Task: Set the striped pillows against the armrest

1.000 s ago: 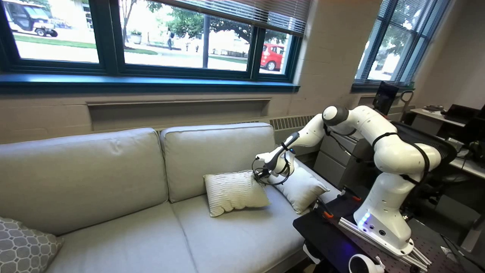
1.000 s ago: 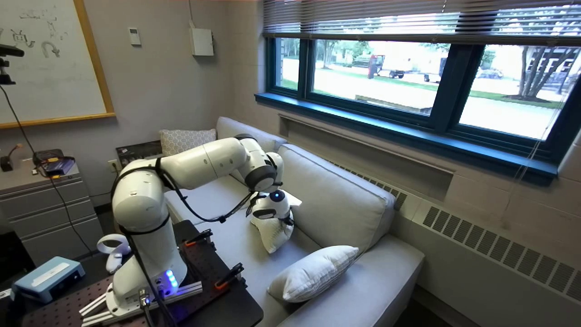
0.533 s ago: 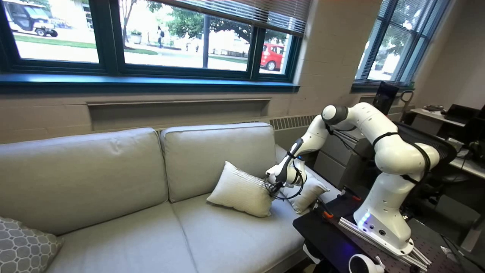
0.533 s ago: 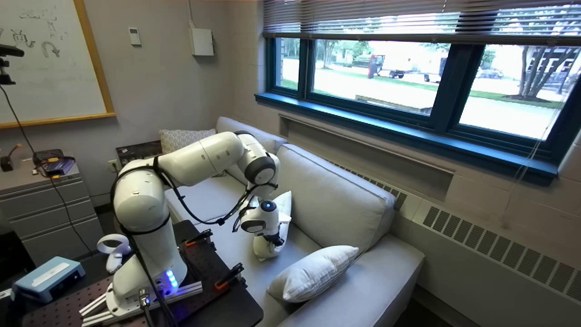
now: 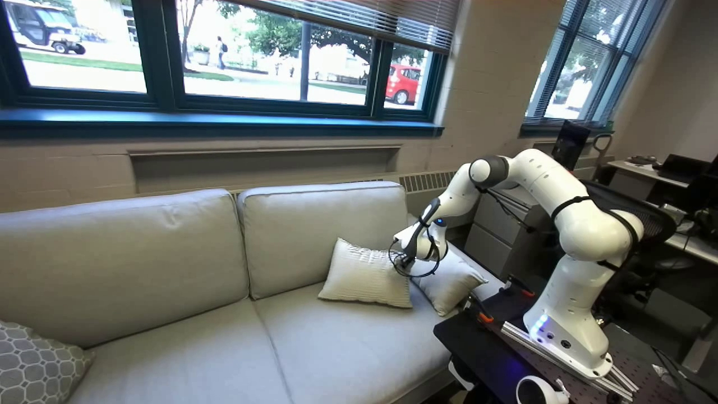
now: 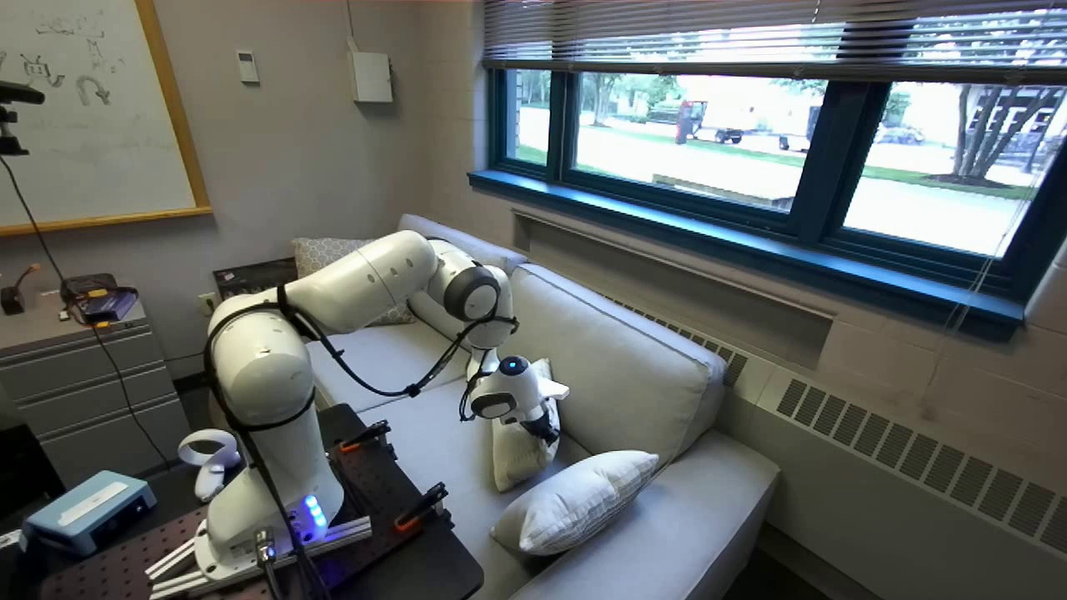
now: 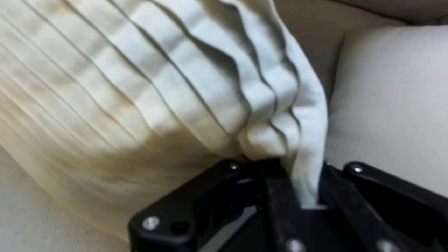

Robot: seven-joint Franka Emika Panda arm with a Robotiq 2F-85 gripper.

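Note:
Pinched at one edge, a cream striped pillow [image 7: 168, 70] stands tilted over the seat, and my gripper [image 7: 303, 171] is shut on its fabric. In an exterior view this held pillow [image 5: 362, 278] sits in front of the backrest, its upper right part behind the gripper [image 5: 403, 262]. The second striped pillow [image 6: 575, 504] leans against the armrest [image 6: 688, 517], on the armrest side of the held one. A gap of seat shows between the two pillows in an exterior view; the held pillow [image 6: 521, 454] is partly covered by the hand there.
The sofa backrest [image 5: 322, 224] rises behind the held pillow. A grey patterned cushion [image 5: 39, 365] lies at the sofa's far end. The robot's black table [image 5: 471, 342], with clamps on its edge, stands close to the front of the seat.
Gripper and held pillow have shifted along the seat toward the armrest and the second pillow. The held pillow has also turned in the grip. The leaning pillow has stayed in place.

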